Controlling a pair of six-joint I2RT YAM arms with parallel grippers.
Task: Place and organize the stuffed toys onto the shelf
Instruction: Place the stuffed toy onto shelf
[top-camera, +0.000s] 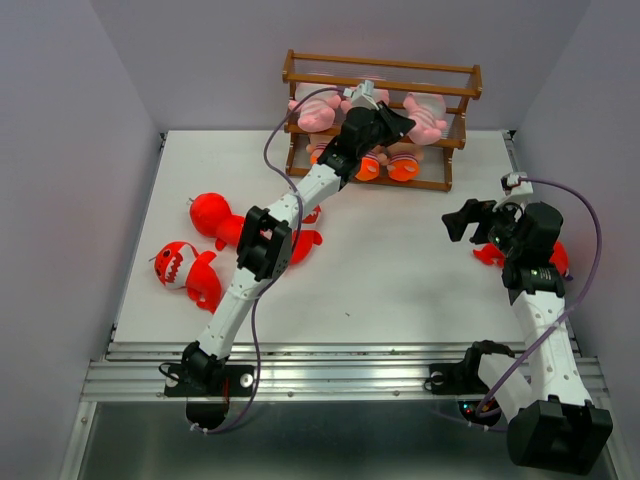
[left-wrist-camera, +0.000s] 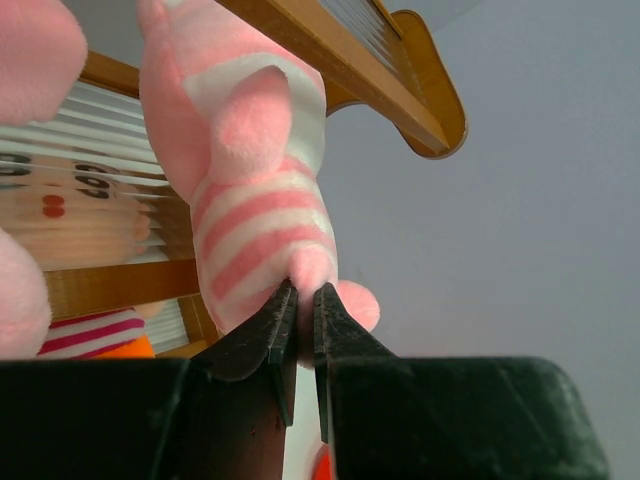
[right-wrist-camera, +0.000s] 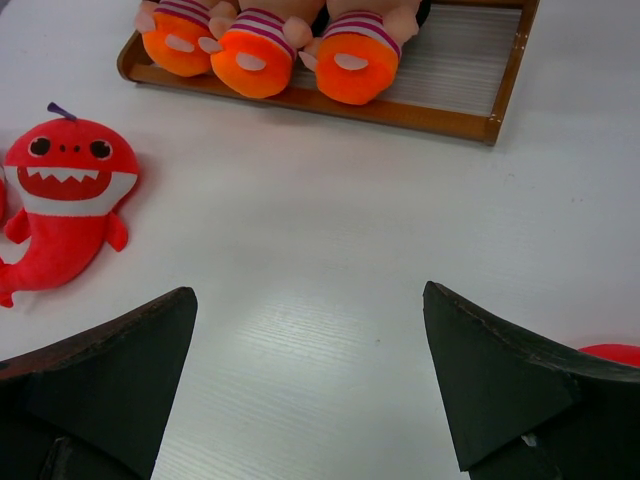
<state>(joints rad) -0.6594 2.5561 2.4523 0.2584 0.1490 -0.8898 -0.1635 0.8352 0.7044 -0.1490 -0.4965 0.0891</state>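
The brown wooden shelf (top-camera: 470, 82) stands at the back of the table. Three orange-footed striped dolls (top-camera: 385, 165) sit on its bottom level, and pink striped animals (top-camera: 314, 110) on the middle level. My left gripper (top-camera: 403, 122) reaches into the middle level. In the left wrist view it (left-wrist-camera: 300, 300) is shut on the bottom of the right-hand pink striped animal (left-wrist-camera: 250, 190). My right gripper (top-camera: 470, 220) hovers open and empty over the table; it also shows in the right wrist view (right-wrist-camera: 310, 380). Red sharks (top-camera: 185, 268) lie on the table.
Three sharks lie at the left (top-camera: 212, 213), one partly under my left arm (top-camera: 308, 240), also in the right wrist view (right-wrist-camera: 65, 200). Another shark (top-camera: 555, 255) lies under my right wrist. The shelf's top level (top-camera: 380, 62) holds nothing. Walls close in the sides.
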